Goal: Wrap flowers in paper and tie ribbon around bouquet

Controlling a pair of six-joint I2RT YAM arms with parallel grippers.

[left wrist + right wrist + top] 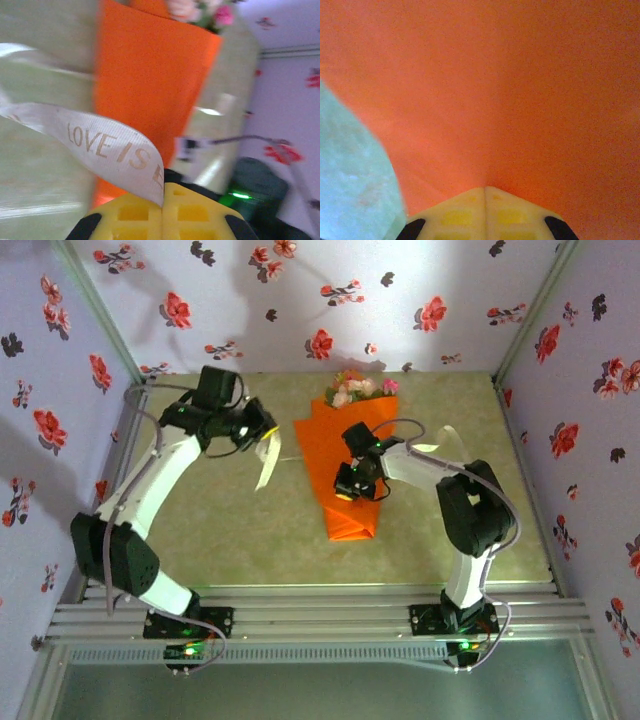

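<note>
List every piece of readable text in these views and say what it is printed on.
"LOVE IS": tan letters on the ribbon; the letters after it are cut off where the strip enters the left claw.
No text on the paper or the wallpaper, which bears only flower prints.

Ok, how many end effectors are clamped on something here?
2. The left end effector pinches the ribbon, left of the bouquet; the right end effector is shut on the orange paper at the bouquet's middle.
</note>
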